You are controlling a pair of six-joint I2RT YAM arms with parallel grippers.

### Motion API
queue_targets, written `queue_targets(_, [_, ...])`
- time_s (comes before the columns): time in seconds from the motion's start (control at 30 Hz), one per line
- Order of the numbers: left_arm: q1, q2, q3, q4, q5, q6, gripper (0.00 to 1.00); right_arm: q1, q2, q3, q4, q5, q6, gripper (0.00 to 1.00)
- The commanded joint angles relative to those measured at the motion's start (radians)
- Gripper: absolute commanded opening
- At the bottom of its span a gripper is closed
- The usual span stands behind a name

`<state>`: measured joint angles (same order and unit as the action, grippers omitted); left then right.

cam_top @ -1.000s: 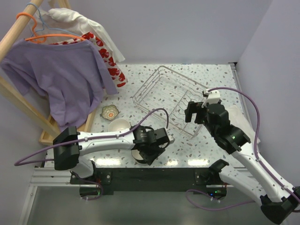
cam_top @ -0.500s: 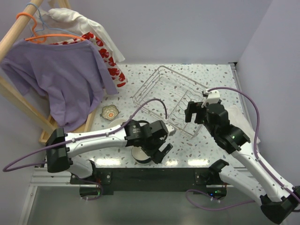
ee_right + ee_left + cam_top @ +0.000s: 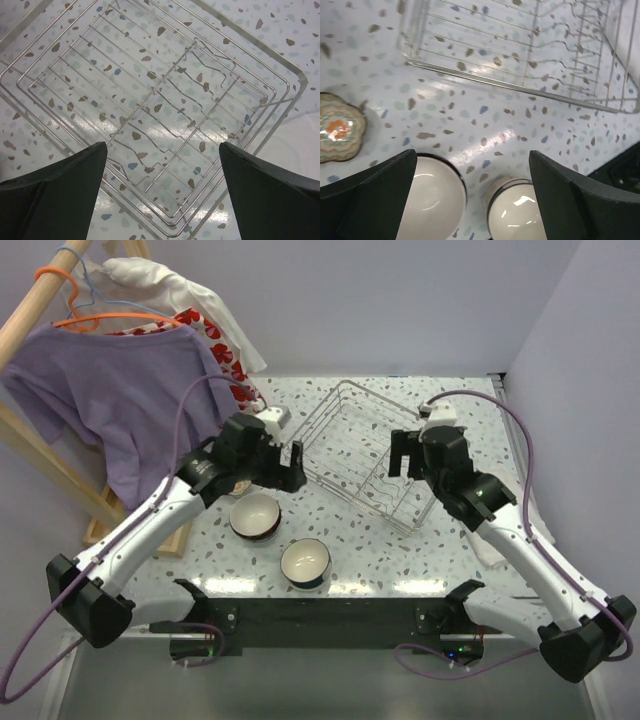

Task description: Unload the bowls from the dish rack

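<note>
I am seeing both hands spread wide open, and neither one is holding anything. The left hand (image 3: 472,156) is hovering above the speckled bench (image 3: 485,120), just off the near-left side of the dish rack (image 3: 520,55). Its fingers (image 3: 365,200) are framing bare bench and bowls, gripping nothing.

Below it, two bowls are sitting upright on the bench, outside the rack. The dark-sided bowl (image 3: 255,516) is showing a pale inside. The second bowl (image 3: 305,562), also pale inside, is lying nearer the arm bases, close to the first but apart from it. A small flower-patterned bowl (image 3: 337,132) is resting to their left.

The right hand (image 3: 162,145) is hanging over the right part of the rack, and its camera is looking down through the wavy wires at the bench. A purple shirt (image 3: 120,400) is hanging at the far left.
</note>
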<state>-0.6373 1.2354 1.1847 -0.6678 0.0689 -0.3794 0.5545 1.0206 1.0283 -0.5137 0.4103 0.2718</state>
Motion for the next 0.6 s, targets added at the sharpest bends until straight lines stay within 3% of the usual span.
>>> queue_targets(0.0, [0.173,-0.125,-0.008,0.03,-0.027,0.073,1.0,-0.089,0.022,0.137,-0.075,0.018,0.012,0.99])
queue_targets(0.1, [0.261,-0.253,-0.002,-0.002,-0.159,0.099,1.0,-0.157,-0.02,0.148,-0.115,0.044,0.014,0.99])
queue_targets(0.23, [0.269,-0.483,-0.01,-0.033,-0.497,0.145,1.0,-0.197,-0.125,0.115,-0.157,0.177,-0.008,0.99])
queue_targets(0.43, [0.266,-0.77,-0.071,-0.024,-0.621,0.209,1.0,-0.196,-0.405,0.006,-0.062,0.251,-0.075,0.99])
queue_targets(0.57, [0.266,-0.977,-0.174,0.071,-0.629,0.244,1.0,-0.196,-0.543,-0.083,0.01,0.278,-0.132,0.99])
